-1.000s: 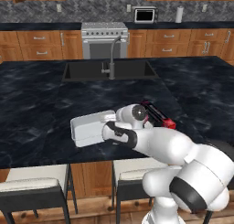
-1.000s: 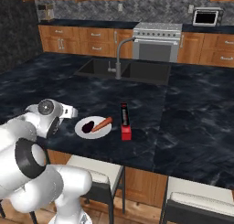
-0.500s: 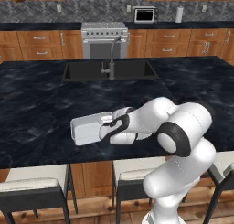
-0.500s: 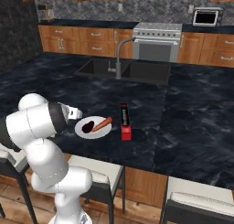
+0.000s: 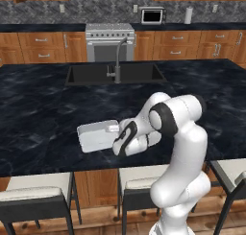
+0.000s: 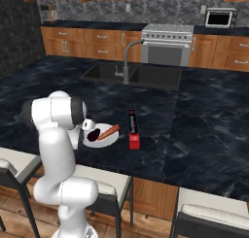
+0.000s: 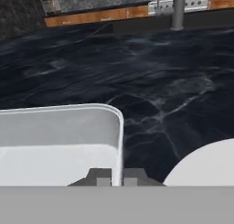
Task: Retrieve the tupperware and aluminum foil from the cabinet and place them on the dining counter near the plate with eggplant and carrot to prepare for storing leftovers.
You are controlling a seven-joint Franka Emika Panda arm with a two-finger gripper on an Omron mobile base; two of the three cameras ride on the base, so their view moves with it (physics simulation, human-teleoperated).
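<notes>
Since the earlier frames the arm has folded in on itself, the elbow swinging up and over the bench edge; the tupperware [image 5: 97, 135] has shifted only slightly and keeps its spot on the dark slab.

The tray lies on the dining counter [image 5: 43, 109], near the front edge, well short of the sink [image 5: 115, 73]. The fingers [image 7: 111, 177] are pinched together at the tray's near rim; the hand view shows their tips side by side against that rim, so they appear to clamp its thin wall.

Handling, as a judgement: thin plastic, light, somewhat flexible, smooth. A rim pinch at one end will let it sag or pivot, so slow moves suit it. The raised rim is the only sensible hold; the flat floor offers nothing to grip.

Outward: the plate with eggplant and carrot [image 6: 99, 137] sits just beside the hand, on the side away from the tray. The aluminum foil [image 6: 133, 130] lies close by the plate's other side, red end toward the bench front. Stools [image 5: 36, 198] stand below the bench edge.
</notes>
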